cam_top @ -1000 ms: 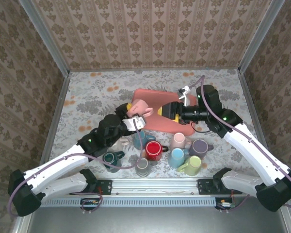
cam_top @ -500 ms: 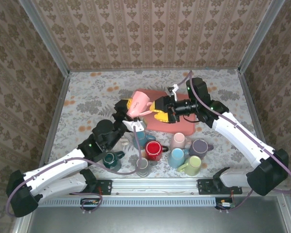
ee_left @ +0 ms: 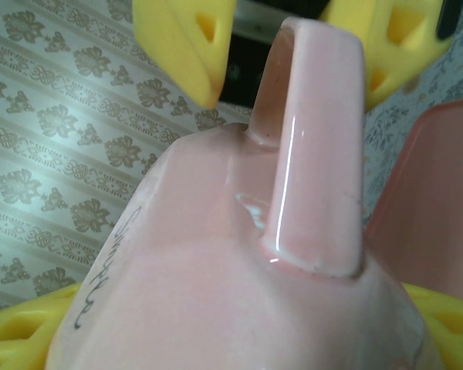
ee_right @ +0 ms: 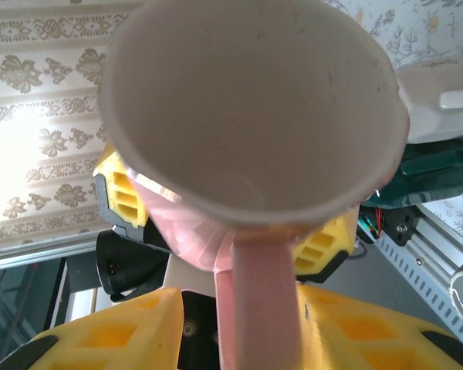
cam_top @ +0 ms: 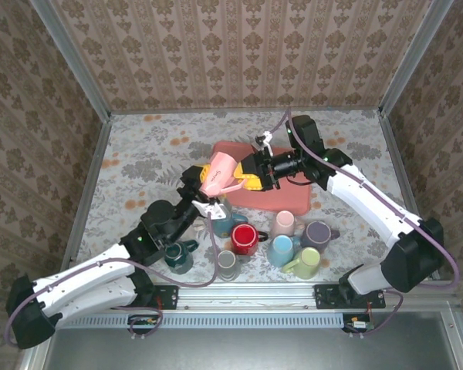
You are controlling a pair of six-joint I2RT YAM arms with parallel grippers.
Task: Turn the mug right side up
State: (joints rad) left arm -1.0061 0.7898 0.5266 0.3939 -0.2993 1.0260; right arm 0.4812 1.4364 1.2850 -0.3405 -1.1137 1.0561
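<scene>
Top external view: your left claw (cam_top: 209, 184) clamps the pink mug (cam_top: 221, 169) aloft. Your right claw (cam_top: 245, 174) brackets its handle (ee_right: 262, 308); whether it has closed on it cannot be told.

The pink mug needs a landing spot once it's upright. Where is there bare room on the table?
Bare: the table left of the pink tray; the far-right corner behind the tray; the tray's own near-right part. Crowded: the near edge, where the mug cluster stands.
</scene>
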